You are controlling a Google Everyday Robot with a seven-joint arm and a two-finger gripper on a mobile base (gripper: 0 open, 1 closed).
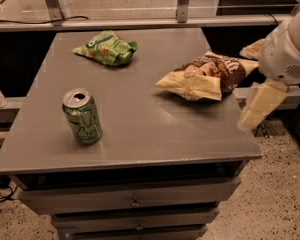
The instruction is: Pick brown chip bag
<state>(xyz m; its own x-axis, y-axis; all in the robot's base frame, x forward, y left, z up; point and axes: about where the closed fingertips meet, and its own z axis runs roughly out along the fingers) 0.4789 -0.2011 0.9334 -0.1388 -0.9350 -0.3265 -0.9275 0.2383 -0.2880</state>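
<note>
The brown chip bag (206,75) lies flat on the grey table (140,129) at its right side, dark brown in the middle with pale cream ends and white lettering. My gripper (245,88) hangs off the table's right edge, just right of the bag and apart from it. One cream finger (259,105) points down-left below the bag's level, and the other (252,49) shows behind the bag's right end. The fingers stand wide apart and hold nothing. The white wrist (290,46) is above them.
A green soda can (82,116) stands upright at the front left. A small green snack bag (106,47) lies at the back left. The table has drawers below. A rail and posts run behind it, and speckled floor lies to the right.
</note>
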